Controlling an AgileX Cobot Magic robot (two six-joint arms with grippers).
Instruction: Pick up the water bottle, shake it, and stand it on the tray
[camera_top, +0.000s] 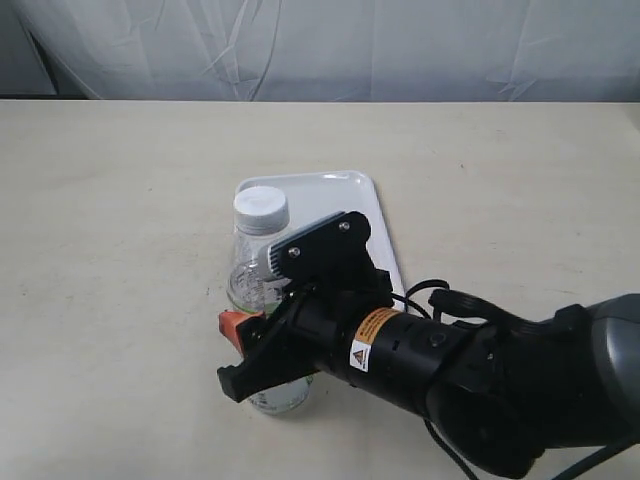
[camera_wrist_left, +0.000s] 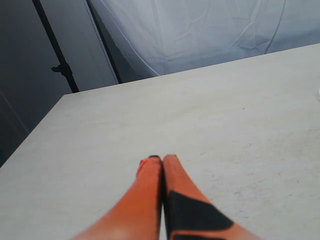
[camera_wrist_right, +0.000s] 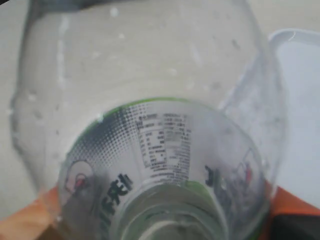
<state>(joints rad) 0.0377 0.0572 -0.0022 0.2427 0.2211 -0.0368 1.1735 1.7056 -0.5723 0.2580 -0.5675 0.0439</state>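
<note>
The water bottle (camera_top: 257, 262) is upright, clear with a white cap, at the left edge of the white tray (camera_top: 340, 200). My right gripper (camera_top: 270, 330) is shut on its labelled body, and one orange fingertip (camera_top: 236, 324) shows on its left side. In the right wrist view the bottle (camera_wrist_right: 150, 100) fills the picture between orange fingers (camera_wrist_right: 290, 202), with the tray (camera_wrist_right: 300, 100) beside it. I cannot tell whether its base touches the table. In the left wrist view my left gripper (camera_wrist_left: 161, 159) is shut and empty over bare table, away from the bottle.
The beige table (camera_top: 120, 200) spreads all round the tray. A pale curtain (camera_top: 350, 45) hangs behind the far edge. The right arm's dark body (camera_top: 480, 370) and its cables cover the near right. A dark stand (camera_wrist_left: 60, 65) rises past the table's edge.
</note>
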